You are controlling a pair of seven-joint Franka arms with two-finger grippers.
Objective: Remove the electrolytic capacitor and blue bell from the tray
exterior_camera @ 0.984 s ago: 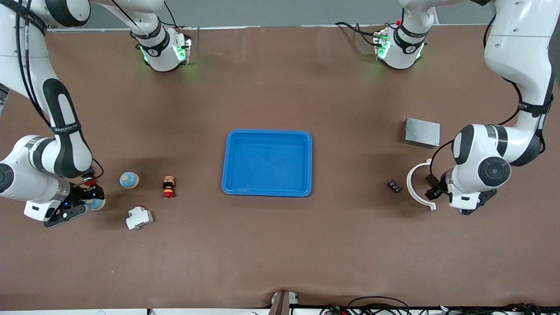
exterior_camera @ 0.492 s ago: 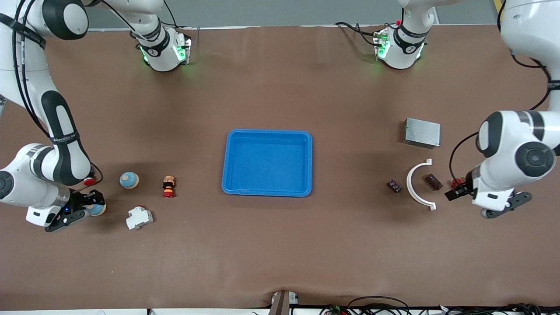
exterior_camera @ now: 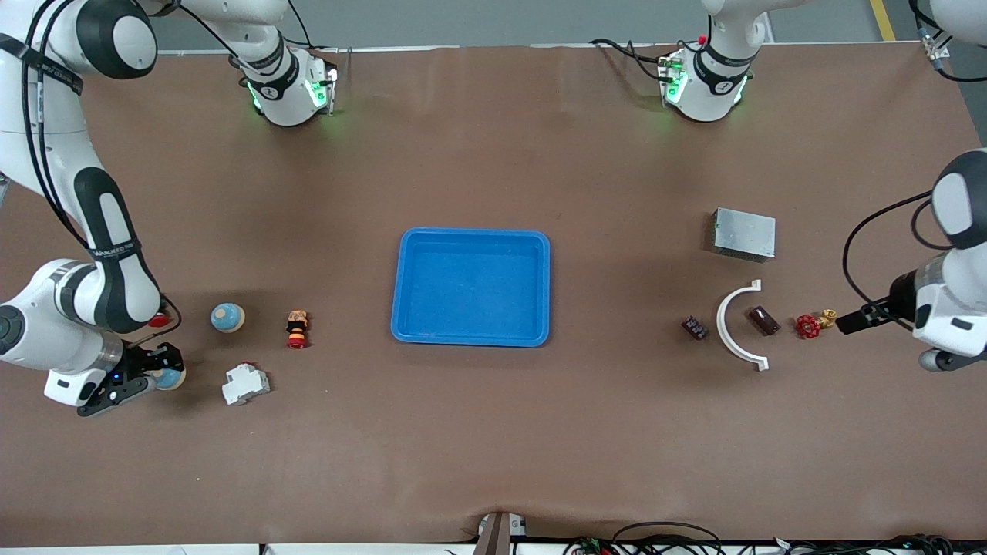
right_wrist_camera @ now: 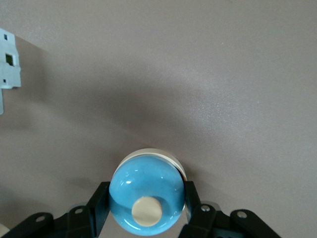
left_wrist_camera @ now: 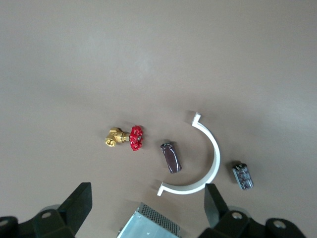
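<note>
My right gripper (exterior_camera: 146,376) is shut on a blue bell (exterior_camera: 170,377) with a cream knob, at the right arm's end of the table. In the right wrist view the bell (right_wrist_camera: 147,193) sits between both fingers (right_wrist_camera: 99,198). A second blue bell (exterior_camera: 227,317) stands beside it on the table. The capacitor (exterior_camera: 764,321), a dark brown cylinder, lies inside a white arc (exterior_camera: 732,339). It also shows in the left wrist view (left_wrist_camera: 171,157). My left gripper (exterior_camera: 850,321) is open and empty, hovering beside a red valve (exterior_camera: 809,326), and shows in the left wrist view (left_wrist_camera: 146,208).
A blue tray (exterior_camera: 472,232) sits mid-table. A white breaker (exterior_camera: 245,383) and a red button switch (exterior_camera: 297,328) lie near the bells. A metal box (exterior_camera: 744,233), a small dark module (exterior_camera: 695,327) and the valve (left_wrist_camera: 130,138) surround the white arc (left_wrist_camera: 214,153).
My left arm has pulled back toward its end of the table, uncovering the capacitor and the red valve. My right gripper with the bell has shifted slightly nearer the front camera.
</note>
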